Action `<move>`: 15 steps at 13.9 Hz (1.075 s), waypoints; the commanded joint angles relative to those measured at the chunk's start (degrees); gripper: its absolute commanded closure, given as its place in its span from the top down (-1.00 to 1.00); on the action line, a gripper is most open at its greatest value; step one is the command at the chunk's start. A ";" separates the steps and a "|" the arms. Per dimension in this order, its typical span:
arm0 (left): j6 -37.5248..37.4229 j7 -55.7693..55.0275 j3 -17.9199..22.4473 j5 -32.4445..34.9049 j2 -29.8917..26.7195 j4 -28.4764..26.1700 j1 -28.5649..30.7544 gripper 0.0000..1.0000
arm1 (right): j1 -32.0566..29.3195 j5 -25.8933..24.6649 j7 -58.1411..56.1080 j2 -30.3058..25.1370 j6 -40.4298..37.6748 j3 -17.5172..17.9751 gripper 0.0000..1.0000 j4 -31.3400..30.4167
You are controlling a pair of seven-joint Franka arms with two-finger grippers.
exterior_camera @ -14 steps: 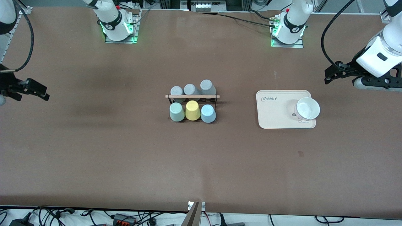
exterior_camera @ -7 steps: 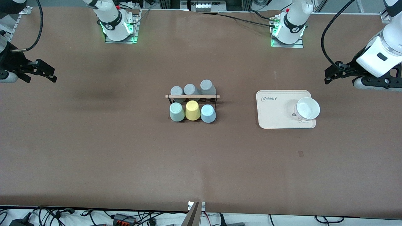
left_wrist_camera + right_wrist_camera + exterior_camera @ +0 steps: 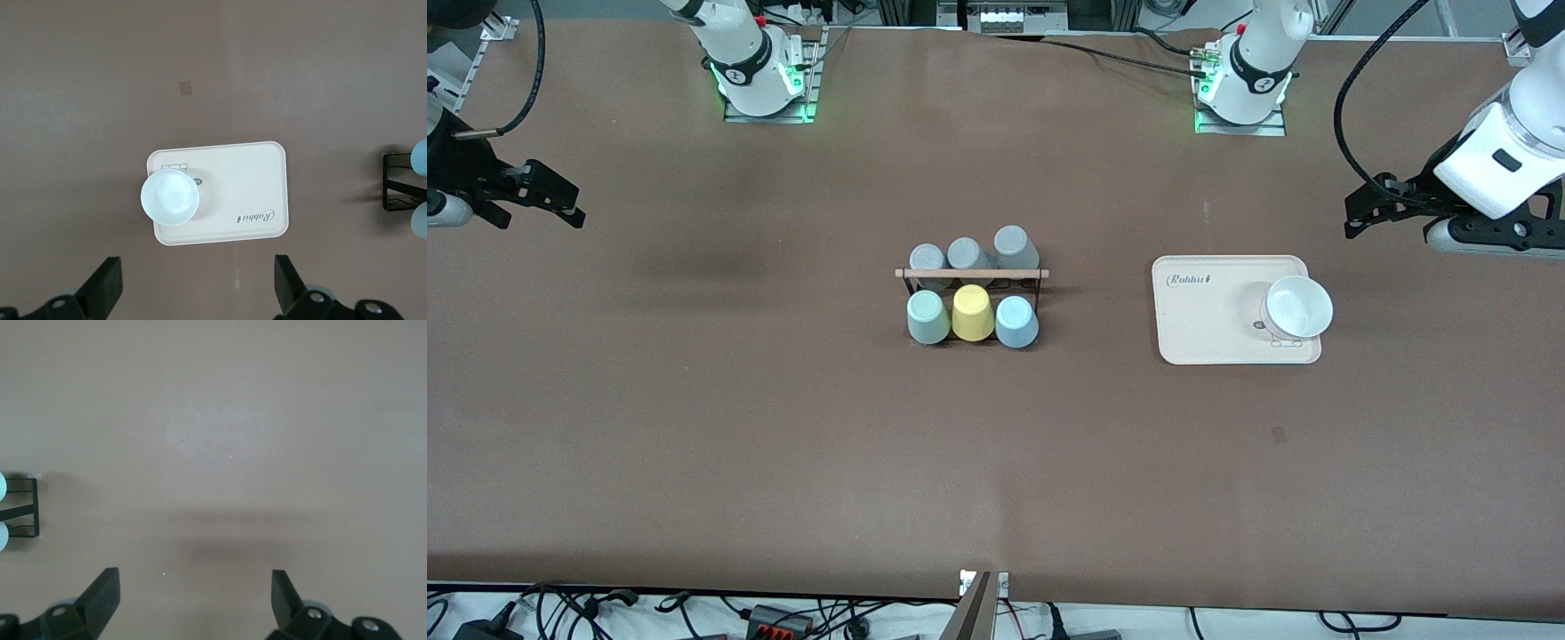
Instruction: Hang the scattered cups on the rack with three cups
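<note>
The black wire rack (image 3: 972,275) with a wooden rod stands mid-table. Three grey cups (image 3: 967,252) hang on its side nearer the robots. A mint-green cup (image 3: 927,317), a yellow cup (image 3: 972,313) and a light blue cup (image 3: 1016,322) hang on its side nearer the front camera. My left gripper (image 3: 1365,213) is open and empty, up over the table at the left arm's end. My right gripper (image 3: 560,200) is open and empty, over bare table at the right arm's end. The rack's end shows in the left wrist view (image 3: 400,190) and the right wrist view (image 3: 27,510).
A cream tray (image 3: 1209,333) lies toward the left arm's end of the table, with a white bowl (image 3: 1298,307) on it; both show in the left wrist view, tray (image 3: 247,180) and bowl (image 3: 169,197).
My right gripper has moved up the front view toward the robots' side and stopped. The left arm and the cups have not moved.
</note>
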 commanded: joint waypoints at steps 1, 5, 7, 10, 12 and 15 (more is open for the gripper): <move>-0.09 0.74 -0.11 -0.53 0.55 1.27 0.32 1.00 | -0.52 -0.72 0.33 -1.28 -0.29 0.50 1.00 -0.93; -0.18 0.91 -0.11 -0.62 0.55 1.27 0.85 1.00 | -0.52 -0.72 0.33 -1.37 -0.90 0.41 1.00 -0.84; -0.18 0.83 -0.11 -0.62 0.55 1.18 0.76 1.00 | -0.52 -0.63 0.42 -1.37 -0.90 0.50 1.00 -0.84; -0.18 0.91 -0.11 -0.62 0.55 1.18 0.85 1.00 | -0.96 -0.37 0.42 -1.28 -0.90 0.68 1.00 -0.84; -0.35 0.83 -0.11 -0.62 0.55 1.27 0.85 1.00 | -0.96 -0.28 0.42 -1.37 -0.90 0.68 1.00 -0.84; -0.53 0.74 -0.11 -0.62 0.55 1.27 0.85 1.00 | -0.70 -0.28 0.42 -1.37 -1.86 0.68 1.00 -0.84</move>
